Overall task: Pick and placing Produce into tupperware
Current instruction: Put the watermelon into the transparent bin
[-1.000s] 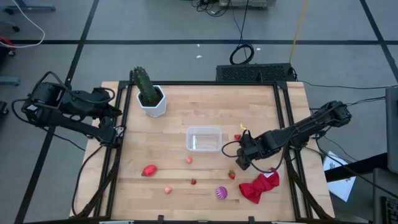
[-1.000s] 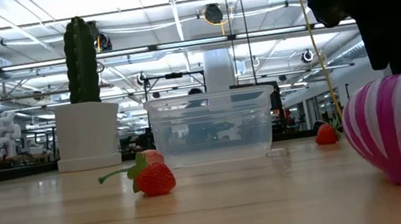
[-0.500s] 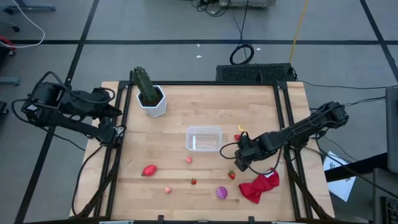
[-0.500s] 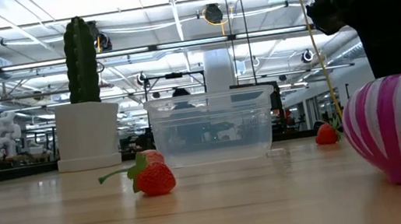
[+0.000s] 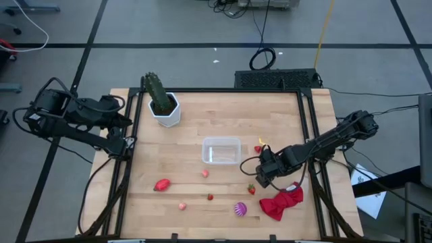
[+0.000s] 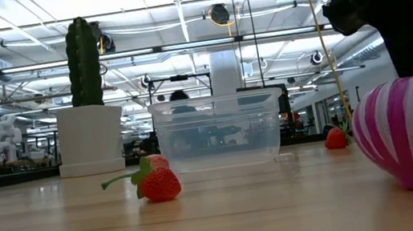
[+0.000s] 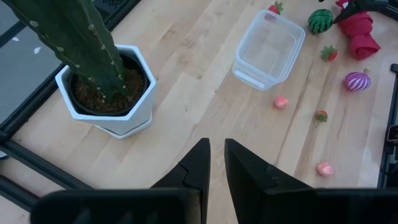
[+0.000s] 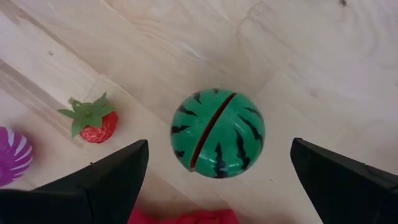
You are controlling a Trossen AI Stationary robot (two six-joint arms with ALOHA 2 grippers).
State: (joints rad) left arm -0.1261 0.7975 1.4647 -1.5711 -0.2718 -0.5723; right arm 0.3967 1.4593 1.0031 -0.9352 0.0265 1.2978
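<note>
Right gripper stands at the lower right of the high view, over the worktop, between the tupperware and the red cloth. Its fingers are spread wide apart and hold nothing. In the right wrist view a green striped ball with a red slit lies on the wood directly between the two fingers, touched by neither. A strawberry with a green cap lies just beside it, and the edge of a purple striped piece shows at the far left of that frame.

Left gripper waits at the left edge of the worktop, near the cactus in its white hexagonal pot; its fingers are pressed together with only a thin slit between them, empty.

Tupperware sits upright and empty near the centre of the worktop. Produce lies loose around it:
- small red piece just right of the tub
- pink bit just below it
- red pepper-like piece at lower left
- second pink bit and a small strawberry nearer the bottom edge
- purple striped piece in the high view at the bottom centre, left of the red cloth
</note>
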